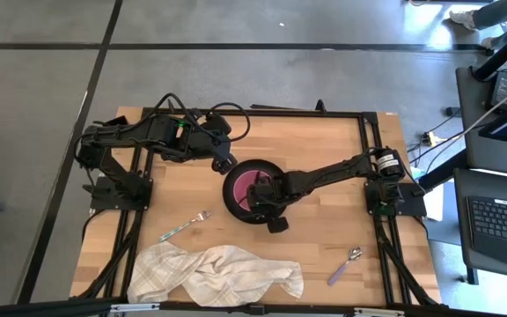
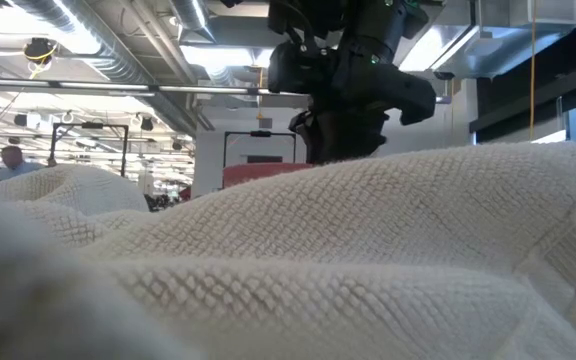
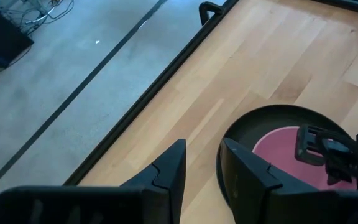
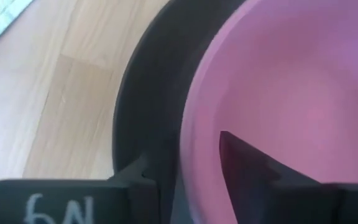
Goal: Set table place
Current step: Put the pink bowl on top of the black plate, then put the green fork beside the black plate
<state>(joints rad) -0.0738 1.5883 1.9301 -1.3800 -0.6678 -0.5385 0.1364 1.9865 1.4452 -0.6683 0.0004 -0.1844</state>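
The right gripper [image 4: 188,180] has its fingers straddling the rim of the one pink bowl [image 4: 291,93], one finger inside, one outside, opening to let go of it. The bowl sits on the single round black plate [image 1: 236,204] mid-table [image 1: 324,141]. Beside that plate the left gripper [image 3: 201,171] hovers with its fingers parted, holding nothing. Farther out lie one silver fork [image 1: 184,226] and one purple-handled spoon [image 1: 344,265], apart from the plate. A crumpled white cloth [image 1: 214,273] fills the low view, hiding most of the table there.
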